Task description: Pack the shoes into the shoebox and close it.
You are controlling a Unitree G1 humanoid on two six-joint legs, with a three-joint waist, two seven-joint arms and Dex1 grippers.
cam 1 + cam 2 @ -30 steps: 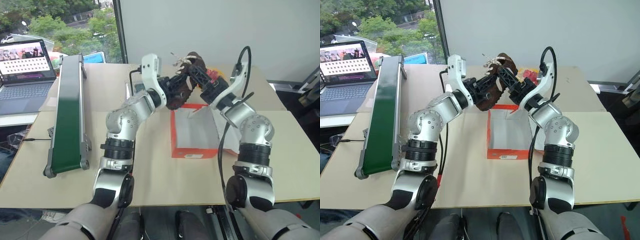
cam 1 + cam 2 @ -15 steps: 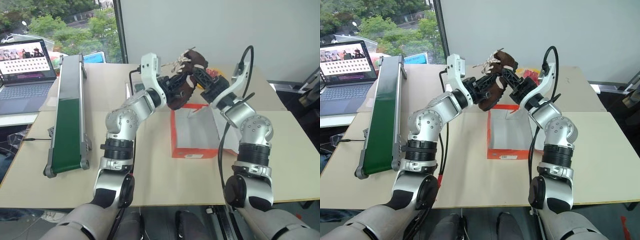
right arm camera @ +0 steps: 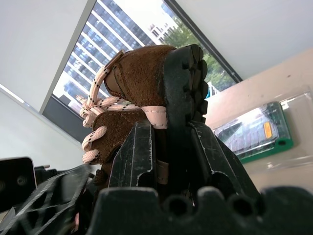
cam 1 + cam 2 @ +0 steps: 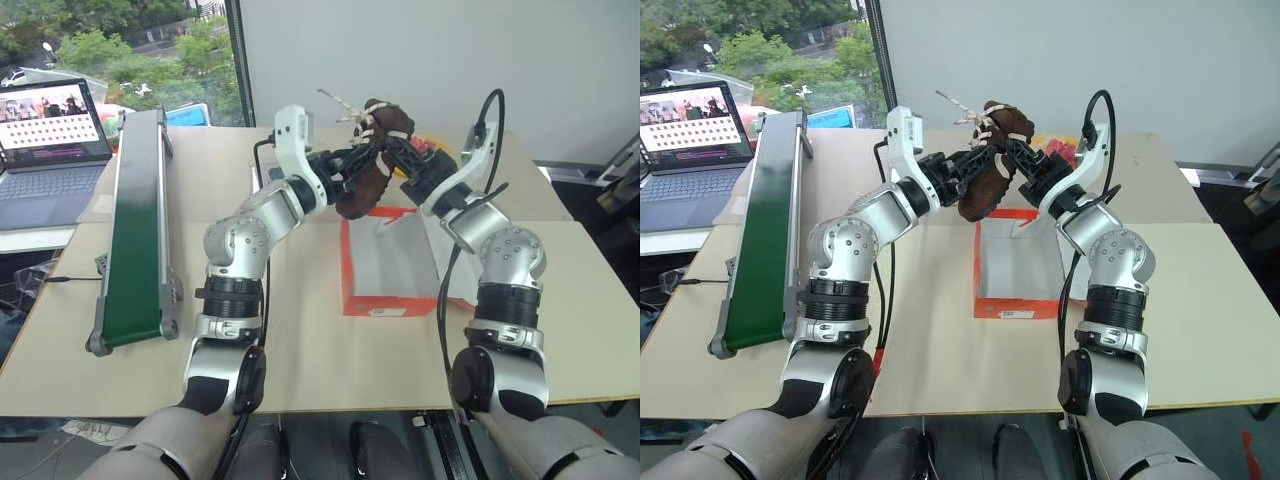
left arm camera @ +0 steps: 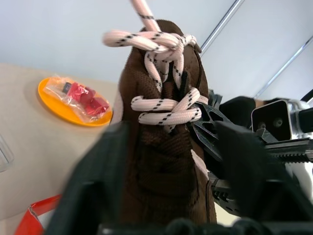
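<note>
Beige tabletop (image 4: 300,350) under a window, grey wall behind. Held aloft above the far end of an open orange-red cardboard shoebox (image 4: 390,262) with white paper lining: one small dark brown suede shoe (image 4: 374,160), pale speckled laces (image 5: 161,73) knotted on top, black lugged rubber sole (image 3: 186,78). Clamped at the middle between the black ribbed fingers (image 3: 134,152) of the right gripper (image 4: 400,152), sole edge pinched tight. Left gripper (image 4: 345,165) just beside the shoe, its blurred black fingers (image 5: 93,171) spread wide on either flank, not pressing. Farther off: round yellow plate (image 5: 68,103) with red pieces in clear wrap, clear flat tray (image 3: 254,129) holding something green, long green conveyor belt (image 4: 135,225), open laptop (image 4: 55,150).
</note>
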